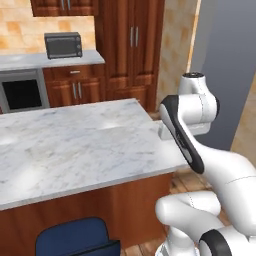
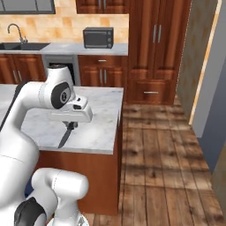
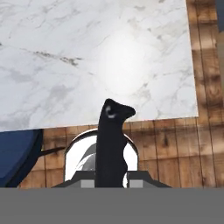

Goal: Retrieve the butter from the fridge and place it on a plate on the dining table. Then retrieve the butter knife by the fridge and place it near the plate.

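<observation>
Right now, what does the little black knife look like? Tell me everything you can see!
The butter knife is small, slender and nearly black, with a smooth, dull look. In the hand view its contoured handle stands up between the fingertips of the gripper, which is shut on it. In the right base view the thin blade hangs down at a slant, tip lowest, over the near edge of the dining table. Whether the tip touches the marble can't be told.

Slender near-black butter knife [image 2: 65, 136] hangs blade-down, tilted, w/ its dark handle [image 3: 110, 144] up, just above white-grey veined marble dining table [image 2: 95, 128] on brown wood base, nr its corner
</observation>
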Controlling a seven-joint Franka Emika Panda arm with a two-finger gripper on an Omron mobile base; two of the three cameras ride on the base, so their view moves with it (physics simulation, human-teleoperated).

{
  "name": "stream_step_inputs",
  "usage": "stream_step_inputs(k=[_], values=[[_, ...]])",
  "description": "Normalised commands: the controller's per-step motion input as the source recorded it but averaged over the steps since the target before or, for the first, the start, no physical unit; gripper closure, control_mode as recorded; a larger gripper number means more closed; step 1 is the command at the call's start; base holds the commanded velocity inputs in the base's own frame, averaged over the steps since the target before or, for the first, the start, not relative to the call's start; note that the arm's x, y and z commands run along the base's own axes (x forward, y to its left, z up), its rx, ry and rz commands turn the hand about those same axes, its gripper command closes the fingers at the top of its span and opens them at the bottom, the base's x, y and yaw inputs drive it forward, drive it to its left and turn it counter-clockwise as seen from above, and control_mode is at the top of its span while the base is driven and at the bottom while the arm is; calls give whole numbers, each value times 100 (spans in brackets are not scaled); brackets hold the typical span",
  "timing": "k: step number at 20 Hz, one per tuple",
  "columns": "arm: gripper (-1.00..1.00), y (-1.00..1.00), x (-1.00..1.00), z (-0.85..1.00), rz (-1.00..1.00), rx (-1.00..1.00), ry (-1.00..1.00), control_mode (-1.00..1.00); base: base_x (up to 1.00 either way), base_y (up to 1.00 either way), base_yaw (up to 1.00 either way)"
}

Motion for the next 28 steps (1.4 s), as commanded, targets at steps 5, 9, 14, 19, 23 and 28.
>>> stream_step_inputs(k=[5,9,14,19,23,28], values=[[100,0,0,0,0,0,0,100,-57,27,0],[100,0,0,0,0,0,0,100,-59,62,0],[100,0,0,0,0,0,0,100,-7,100,0],[100,0,0,0,0,0,0,100,-56,56,-8],[100,0,0,0,0,0,0,100,-63,-4,-34],[100,0,0,0,0,0,0,100,-5,11,-60]])
